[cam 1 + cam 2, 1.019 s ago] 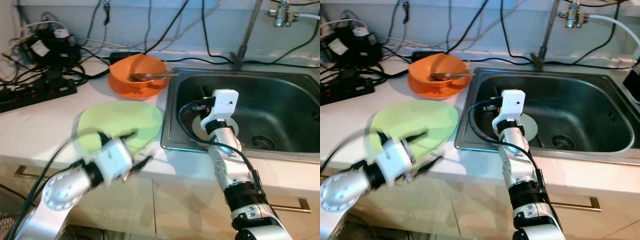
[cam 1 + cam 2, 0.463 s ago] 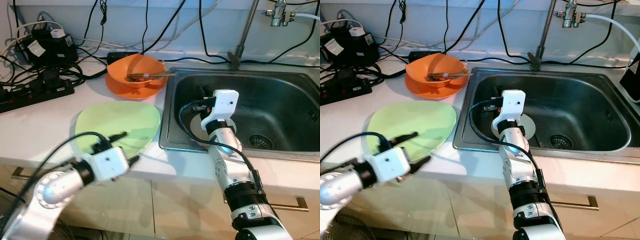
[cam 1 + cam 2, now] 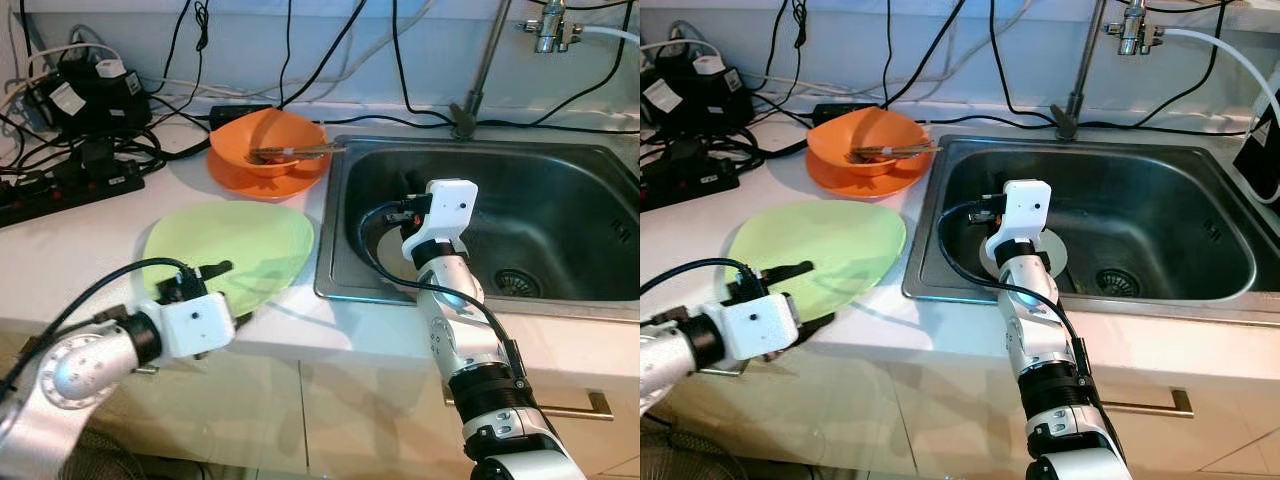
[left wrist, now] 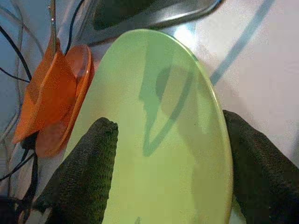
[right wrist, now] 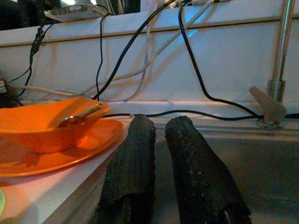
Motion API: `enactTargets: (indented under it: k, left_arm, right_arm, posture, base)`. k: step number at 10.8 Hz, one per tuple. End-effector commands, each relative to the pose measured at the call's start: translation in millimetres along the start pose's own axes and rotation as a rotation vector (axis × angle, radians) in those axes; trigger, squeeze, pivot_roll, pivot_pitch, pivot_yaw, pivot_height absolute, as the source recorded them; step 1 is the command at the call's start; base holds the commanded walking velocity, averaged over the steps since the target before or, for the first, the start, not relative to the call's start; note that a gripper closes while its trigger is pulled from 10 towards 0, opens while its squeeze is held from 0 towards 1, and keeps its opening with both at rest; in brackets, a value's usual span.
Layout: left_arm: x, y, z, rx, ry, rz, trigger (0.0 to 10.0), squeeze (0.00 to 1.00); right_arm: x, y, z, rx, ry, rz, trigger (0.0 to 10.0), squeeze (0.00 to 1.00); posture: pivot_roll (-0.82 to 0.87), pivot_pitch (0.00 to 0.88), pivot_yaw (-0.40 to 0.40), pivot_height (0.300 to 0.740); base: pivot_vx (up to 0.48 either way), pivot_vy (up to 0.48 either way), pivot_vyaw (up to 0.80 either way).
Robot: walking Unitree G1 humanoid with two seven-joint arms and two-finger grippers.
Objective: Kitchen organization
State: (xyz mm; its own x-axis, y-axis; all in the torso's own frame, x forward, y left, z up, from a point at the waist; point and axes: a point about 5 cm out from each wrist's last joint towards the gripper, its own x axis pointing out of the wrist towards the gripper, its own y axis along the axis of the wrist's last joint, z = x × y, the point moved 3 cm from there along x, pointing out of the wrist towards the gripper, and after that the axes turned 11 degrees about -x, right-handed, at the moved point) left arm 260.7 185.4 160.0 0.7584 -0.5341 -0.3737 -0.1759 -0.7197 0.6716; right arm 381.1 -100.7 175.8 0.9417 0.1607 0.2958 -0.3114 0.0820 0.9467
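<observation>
While the right gripper (image 5: 161,163) hangs closed above the sink (image 3: 560,165), the left gripper (image 4: 168,158) straddles the green plate (image 3: 240,245), fingers apart.

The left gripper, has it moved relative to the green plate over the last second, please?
Yes. The left gripper has drawn back toward the robot's left along the counter edge, from the green plate's sink-side front rim to its near-left rim, fingers open around it.

The left gripper (image 3: 228,293) now sits farther to the left along the white bench (image 3: 70,270) than a second ago, having drawn back across the flat pale-green plate (image 3: 235,248). Its black fingers (image 4: 88,172) stand spread at the plate's near rim, one on each side. The arm, blurred with motion a second ago, now shows sharp.
</observation>
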Motion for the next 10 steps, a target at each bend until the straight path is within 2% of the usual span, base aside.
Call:
enactTargets:
  k: [1, 2, 4, 8, 9, 10]
  left_arm:
    - [-2.5, -27, 8.1, 0.021, -0.057, -0.159, 10.0, 0.0]
    - [-2.5, -35, 7.4, 0.07, -0.06, -0.225, 10.0, 0.0]
    - [4.1, -42, 6.0, 0.154, -0.029, -0.285, 10.0, 0.0]
    - [24.4, -42, -2.8, 0.199, 0.099, -0.32, 9.8, 0.0]
    - [26.7, -44, -4.8, 0.202, 0.12, -0.332, 0.0, 0.0]
    - [27.8, -45, -5.9, 0.205, 0.132, -0.337, 0.0, 0.0]
  right_arm:
    - [2.5, 2, -1.3, 0.003, 0.007, 0.008, 10.0, 0.0]
    - [2.7, 2, -1.4, 0.003, 0.007, 0.007, 10.0, 0.0]
    - [3.1, 2, -2.1, 0.004, 0.008, 0.008, 10.0, 0.0]
    - [3.3, 3, -2.2, 0.004, 0.003, 0.009, 10.0, 0.0]
    - [3.3, 2, -1.8, 0.004, 0.002, 0.009, 10.0, 0.0]
    - [3.1, 3, -1.9, 0.004, 0.001, 0.01, 10.0, 0.0]
  posture:
    - [0.24, 0.038, 0.015, 0.74]
    - [0.24, 0.038, 0.015, 0.74]
    - [0.24, 0.034, 0.016, 0.74]
    - [0.23, 0.03, 0.017, 0.74]
    - [0.23, 0.03, 0.017, 0.74]
    - [0.23, 0.029, 0.018, 0.74]
  base:
    - [0.0, 0.0, 0.0]
    - [0.0, 0.0, 0.0]
    - [0.0, 0.0, 0.0]
    - [0.0, 0.0, 0.0]
    - [0.0, 0.0, 0.0]
    - [0.0, 0.0, 0.0]
